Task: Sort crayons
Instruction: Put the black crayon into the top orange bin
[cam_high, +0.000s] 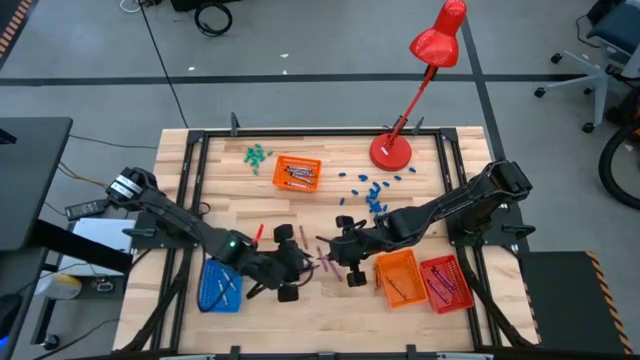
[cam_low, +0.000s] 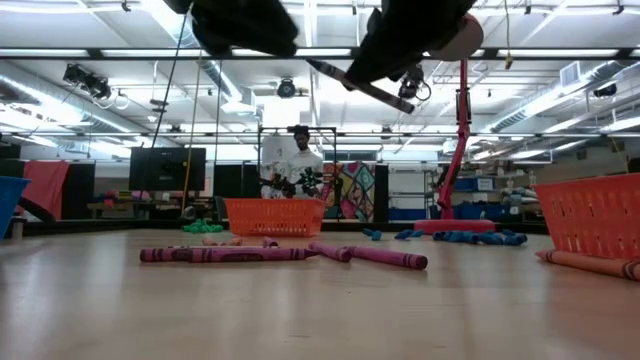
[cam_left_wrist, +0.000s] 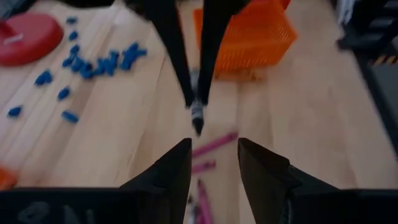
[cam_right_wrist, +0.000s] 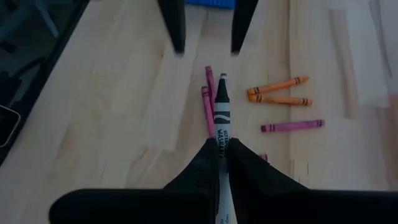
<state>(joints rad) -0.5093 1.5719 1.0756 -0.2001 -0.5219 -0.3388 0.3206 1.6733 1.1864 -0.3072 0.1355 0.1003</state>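
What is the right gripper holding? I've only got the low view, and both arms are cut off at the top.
Observer: The right gripper is shut on a grey-white marker, held lengthwise with its tip sticking out forward.
Operator: Does the left gripper have anything?
Observer: No. The left gripper is open and empty, and it faces the tip of the held marker from a short way off.
Operator: Any orange crayons loose near there?
Observer: Yes. Two orange crayons lie side by side on the table, with a magenta crayon next to them.
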